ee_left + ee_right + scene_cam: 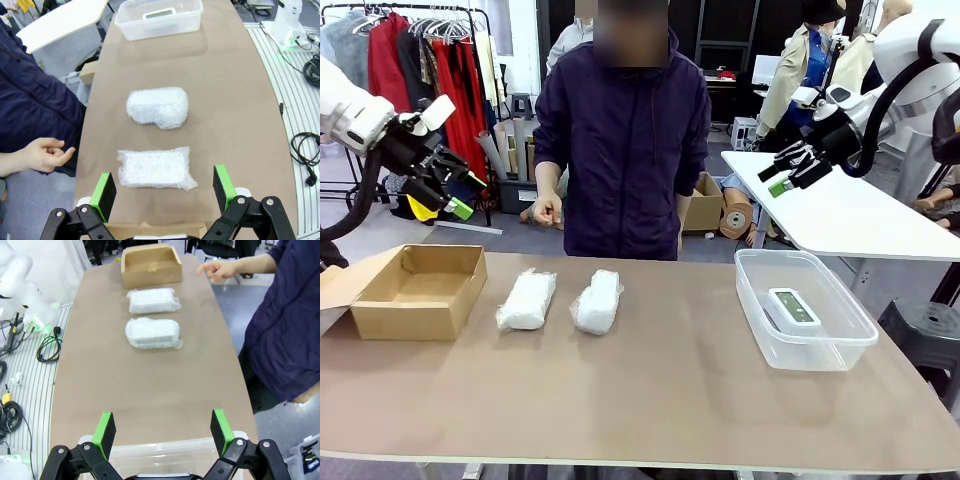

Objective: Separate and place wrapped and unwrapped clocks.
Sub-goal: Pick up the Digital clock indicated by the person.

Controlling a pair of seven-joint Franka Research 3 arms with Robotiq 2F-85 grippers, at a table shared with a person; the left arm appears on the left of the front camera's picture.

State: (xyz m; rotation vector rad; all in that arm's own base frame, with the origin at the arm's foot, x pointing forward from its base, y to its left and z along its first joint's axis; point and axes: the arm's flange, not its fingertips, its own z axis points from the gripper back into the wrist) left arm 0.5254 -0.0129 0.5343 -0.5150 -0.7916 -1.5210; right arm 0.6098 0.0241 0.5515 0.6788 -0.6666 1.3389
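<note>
- Evidently the sorting is partway done, as I read it. The bare clock (793,307) lies flat, screen up, inside the clear tub (820,350) at the right of the front view. Both wrapped ones sit out on the table (660,410).
- The left-hand bundle (527,300) and the right-hand bundle (597,301) lie side by side left of centre, near each other but apart. The left-hand one is just beside the cardboard box (420,312) and does not touch it.
- The left gripper (460,195) hangs at the upper left of the front view, well clear of the table. Its jaws are spread wide with nothing between them. In its wrist view the nearer bundle sits at lower centre, lined up between the green pads.
- The right gripper (785,172) hangs at the upper right, likewise released and empty. The tub's rim crosses the bottom of its wrist view.
- The step in hand looks like the first wrapped pick.
  - The next move probably calls for the left arm to come down over the nearer bundle and close across its narrow width.
  - It would then carry the bundle to the box.
  - The crinkly wrap may give or slip, so the grip should be centred.
- The box is open-topped with one flap folded outward at the far left, and it looks empty. The tub holds the single clock and nothing else.
- The person's hand (548,210) is loosely curled beyond the table's far edge and touches nothing.
</note>
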